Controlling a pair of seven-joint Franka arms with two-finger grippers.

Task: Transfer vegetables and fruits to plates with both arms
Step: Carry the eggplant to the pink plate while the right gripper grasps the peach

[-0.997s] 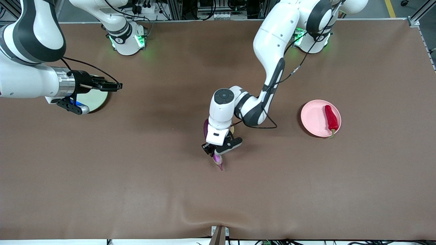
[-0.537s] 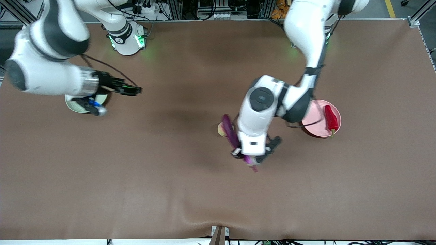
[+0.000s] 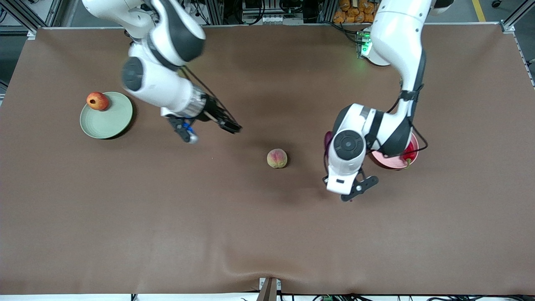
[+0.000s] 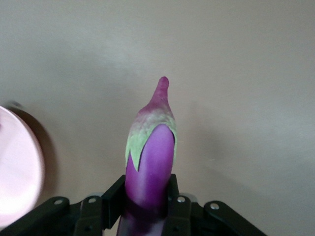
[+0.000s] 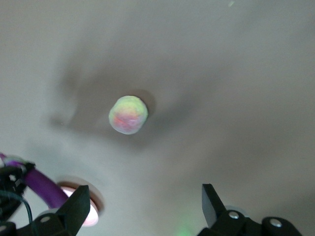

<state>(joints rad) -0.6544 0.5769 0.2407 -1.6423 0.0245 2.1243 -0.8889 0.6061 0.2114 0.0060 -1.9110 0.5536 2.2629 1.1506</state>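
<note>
While no readable brand, label or writing shows anywhere, the front view takes in a brown table [image 3: 267,234] with two white arms reaching over it. The left gripper [image 3: 349,190] hangs in the air over bare cloth beside the pink plate [image 3: 391,162], its wrist bent downward; half a second ago it was lower in this view and closer to the peach. A sliver of the purple eggplant [image 3: 326,138] shows at the wrist's edge. The red chili pepper [image 3: 411,154] lies on the pink plate, mostly hidden by the arm. The peach [image 3: 276,158] rests on the cloth mid-table, now fully uncovered. The right gripper [image 3: 229,124] has swung from over the green plate [image 3: 109,122] to bare table between that plate and the peach, forearm sloping down toward the table's middle. The apple [image 3: 97,100] sits on the green plate's farther rim, uncovered since the earlier frame.

From the left wrist view, the left gripper [image 4: 146,206] has its fingers clamped on the eggplant [image 4: 148,164], whose green cap and stem point away from the camera; the pink plate's [image 4: 17,172] edge shows beside it.

From the right wrist view, the right gripper [image 5: 145,206] holds its fingers [image 5: 76,209] wide apart, gripping nothing, with the peach [image 5: 128,114] on the cloth ahead and the eggplant [image 5: 42,186] in the other gripper farther off.
</note>
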